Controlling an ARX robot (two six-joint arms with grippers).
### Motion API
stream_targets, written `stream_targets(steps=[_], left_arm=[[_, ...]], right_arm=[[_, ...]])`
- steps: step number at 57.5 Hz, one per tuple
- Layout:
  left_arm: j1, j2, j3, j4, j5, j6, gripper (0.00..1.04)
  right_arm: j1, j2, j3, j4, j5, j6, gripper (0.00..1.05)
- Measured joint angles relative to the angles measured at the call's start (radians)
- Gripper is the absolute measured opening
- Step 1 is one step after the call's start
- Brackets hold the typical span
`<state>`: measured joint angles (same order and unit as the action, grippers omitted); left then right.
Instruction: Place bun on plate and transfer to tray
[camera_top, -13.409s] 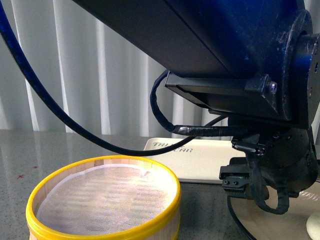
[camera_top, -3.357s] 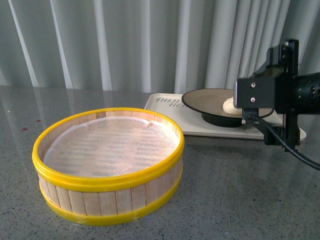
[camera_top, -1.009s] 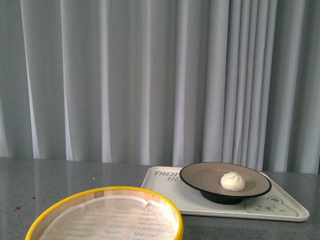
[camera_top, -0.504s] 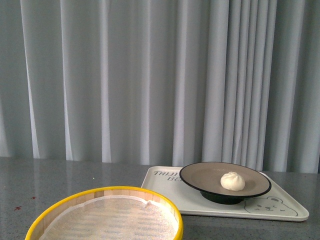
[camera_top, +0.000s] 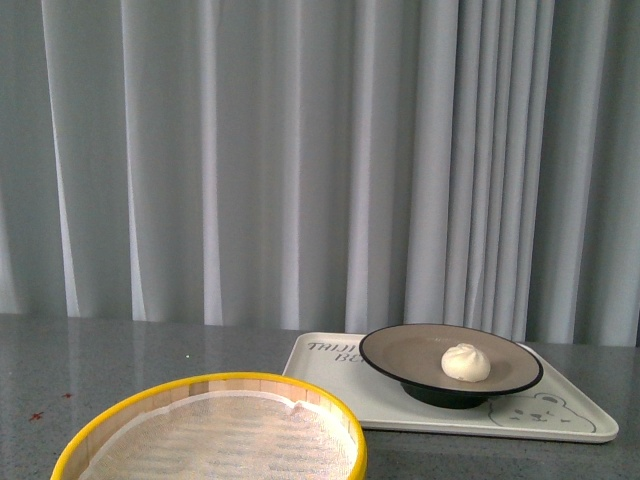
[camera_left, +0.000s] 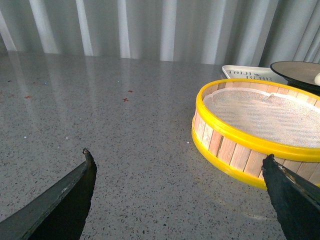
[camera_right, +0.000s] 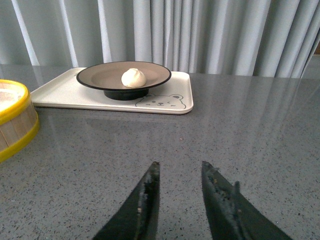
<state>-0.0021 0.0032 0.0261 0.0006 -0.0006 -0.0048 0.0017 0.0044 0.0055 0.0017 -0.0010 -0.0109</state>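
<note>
Two steps asked, both look done: bun on plate, plate on tray.
Bun: the bun (camera_top: 466, 362) sits inside the plate (camera_top: 400, 352), a little off centre, upright with its pleated top showing; nothing touches it.
Plate: the plate stands on the tray (camera_top: 560, 425), toward the lettered end, its black foot flat on the tray surface; the bear drawing lies bare beside it.
Tray: it rests on the grey table (camera_right: 240, 135), just beyond the steamer basket (camera_top: 210, 430) and apart from it.
Steamer basket: holds only its white cloth liner, no bun in it.
Left gripper: the left gripper (camera_left: 177, 195) has its jaws spread wide with nothing between them, low over bare table with the basket just ahead.
Right gripper: the right gripper (camera_right: 180, 197) has its jaws a narrow gap apart, holding nothing, well back from the tray.
Front view: neither arm shows in it.
Left to do: by my judgement nothing; both grippers are clear of the tray, and the plate looks settled.
</note>
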Motion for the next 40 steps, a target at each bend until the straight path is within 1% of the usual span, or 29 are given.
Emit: stream_targets(steps=[3,7,8,9,12,13,14,17,18,21,23,27,40], left_arm=[[0.0,0.0,0.0,0.0,0.0,0.0,0.98],[0.0,0.0,0.0,0.0,0.0,0.0,0.98],[0.0,0.0,0.0,0.0,0.0,0.0,0.98],[0.0,0.0,0.0,0.0,0.0,0.0,0.98],[0.0,0.0,0.0,0.0,0.0,0.0,0.98],[0.0,0.0,0.0,0.0,0.0,0.0,0.98],[0.0,0.0,0.0,0.0,0.0,0.0,0.98],[0.0,0.0,0.0,0.0,0.0,0.0,0.98],[0.0,0.0,0.0,0.0,0.0,0.0,0.98],[0.0,0.0,0.0,0.0,0.0,0.0,0.98],[0.0,0.0,0.0,0.0,0.0,0.0,0.98],[0.0,0.0,0.0,0.0,0.0,0.0,0.98],[0.0,0.0,0.0,0.0,0.0,0.0,0.98]], right_arm=[[0.0,0.0,0.0,0.0,0.0,0.0,0.38],[0.0,0.0,0.0,0.0,0.0,0.0,0.49],[0.0,0.0,0.0,0.0,0.0,0.0,0.54],[0.0,0.0,0.0,0.0,0.0,0.0,0.56],[0.0,0.0,0.0,0.0,0.0,0.0,0.66],[0.0,0.0,0.0,0.0,0.0,0.0,0.68],[0.0,0.0,0.0,0.0,0.0,0.0,0.73],[0.0,0.0,0.0,0.0,0.0,0.0,0.84],[0.0,0.0,0.0,0.0,0.0,0.0,0.86],[0.0,0.0,0.0,0.0,0.0,0.0,0.96],[0.0,0.0,0.0,0.0,0.0,0.001,0.98],[0.0,0.0,0.0,0.0,0.0,0.0,0.95],[0.0,0.0,0.0,0.0,0.0,0.0,0.96]])
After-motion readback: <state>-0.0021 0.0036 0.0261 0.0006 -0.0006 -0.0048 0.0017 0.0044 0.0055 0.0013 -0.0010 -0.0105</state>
